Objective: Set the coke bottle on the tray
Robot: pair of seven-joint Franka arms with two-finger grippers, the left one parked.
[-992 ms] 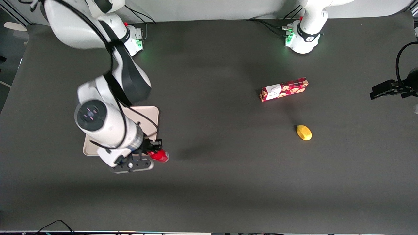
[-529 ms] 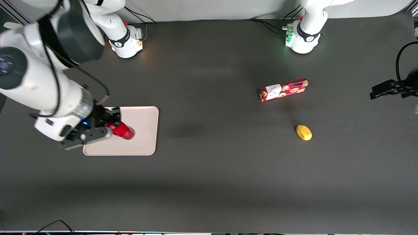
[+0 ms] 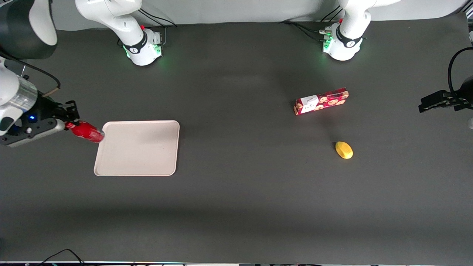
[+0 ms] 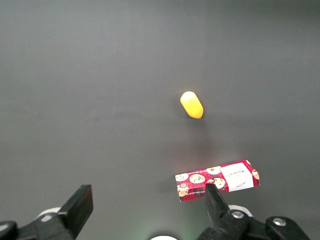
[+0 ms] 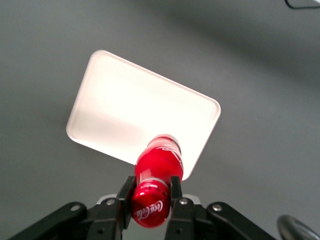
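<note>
My right gripper [image 3: 70, 120] is shut on the small red coke bottle [image 3: 87, 132] and holds it in the air, tilted, at the working arm's end of the table. The bottle's base hangs just at the edge of the beige tray [image 3: 147, 155], well above it. In the right wrist view the two fingers [image 5: 126, 194] clamp the bottle [image 5: 159, 162] near its cap end, and the tray [image 5: 125, 105] lies on the table far below it. Nothing lies on the tray.
A long red patterned snack box [image 3: 321, 101] and a yellow lemon-like fruit [image 3: 344, 150] lie on the dark table toward the parked arm's end. Both also show in the left wrist view, the box [image 4: 217, 180] and the fruit [image 4: 191, 104].
My gripper has carried the bottle from beside the tray's near corner, over the tray, and on past its edge toward the working arm's end, rising as it went.
</note>
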